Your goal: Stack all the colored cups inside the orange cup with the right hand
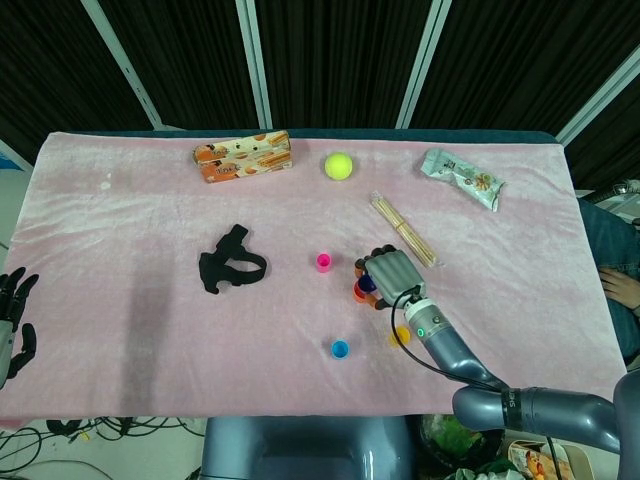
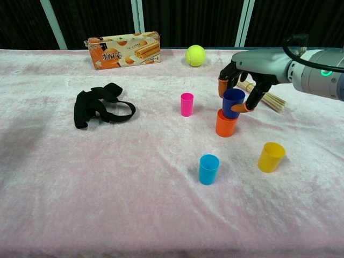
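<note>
Left hand (image 1: 12, 322) off the near left edge of the surface (image 1: 120, 240), fingers spread, holding nothing; right hand (image 2: 243, 86) curled around the dark blue cup (image 2: 233, 103), pinching it by its sides; blue cup tilted, its base at or just inside the mouth of the orange cup (image 2: 226, 123); cannot tell how deep.

Black strap (image 2: 99, 106) far left, with bare cloth below it along the near edge; snack box (image 2: 123, 49) and ball (image 2: 195, 55) along the far edge; skewers (image 2: 269, 98) just behind the right hand.

Pink cup (image 2: 186, 104), light blue cup (image 2: 209, 169), yellow cup (image 2: 270, 157) each upright and apart; nothing seen inside them.
</note>
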Robot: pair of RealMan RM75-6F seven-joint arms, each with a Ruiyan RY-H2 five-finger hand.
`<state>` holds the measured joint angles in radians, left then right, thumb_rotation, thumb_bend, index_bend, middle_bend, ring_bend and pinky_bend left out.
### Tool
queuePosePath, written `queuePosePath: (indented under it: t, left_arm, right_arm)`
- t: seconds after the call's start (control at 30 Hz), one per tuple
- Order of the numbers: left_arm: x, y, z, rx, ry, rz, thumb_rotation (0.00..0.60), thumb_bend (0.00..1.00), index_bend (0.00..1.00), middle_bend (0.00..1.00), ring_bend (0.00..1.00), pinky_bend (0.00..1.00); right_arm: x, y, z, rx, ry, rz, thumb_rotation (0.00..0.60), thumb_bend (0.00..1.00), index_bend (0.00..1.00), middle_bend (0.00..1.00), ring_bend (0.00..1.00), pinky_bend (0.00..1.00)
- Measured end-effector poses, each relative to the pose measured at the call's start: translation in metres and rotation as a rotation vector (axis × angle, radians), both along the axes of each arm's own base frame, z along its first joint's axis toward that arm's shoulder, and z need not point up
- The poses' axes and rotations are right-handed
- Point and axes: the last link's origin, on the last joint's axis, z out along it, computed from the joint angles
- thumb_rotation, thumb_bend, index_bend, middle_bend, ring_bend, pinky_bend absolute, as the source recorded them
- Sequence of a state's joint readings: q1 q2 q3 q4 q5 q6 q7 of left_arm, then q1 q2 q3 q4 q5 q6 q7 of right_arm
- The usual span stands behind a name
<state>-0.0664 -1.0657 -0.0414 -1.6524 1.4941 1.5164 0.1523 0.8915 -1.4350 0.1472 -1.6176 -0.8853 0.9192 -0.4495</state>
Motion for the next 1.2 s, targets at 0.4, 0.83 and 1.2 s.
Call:
queuePosePath:
  t: [0.4,0.83,1.2]
  left_arm:
    - [-0.001,0.000,0.000,0.003,0.002,0.005,0.600,0.70,0.07,0.01,0.00,0.03]
    - [0.000,0.000,0.001,0.003,-0.001,0.004,0.600,0.70,0.07,0.01,0.00,0.03]
    - [0.001,-0.001,0.000,0.001,0.004,0.001,0.600,0.70,0.07,0.01,0.00,0.03]
  right_arm:
    - [-0.010,0.000,-0.005,0.014,0.010,-0.032,0.600,0.19,0.20,0.22,0.19,0.21]
    - [-0.019,0.028,0.027,-0.024,-0.017,-0.073,0.600,0.16,0.15,0.20,0.17,0.21]
    - [-0.050,0.075,0.026,0.009,-0.007,-0.110,0.600,0.16,0.22,0.24,0.17,0.21]
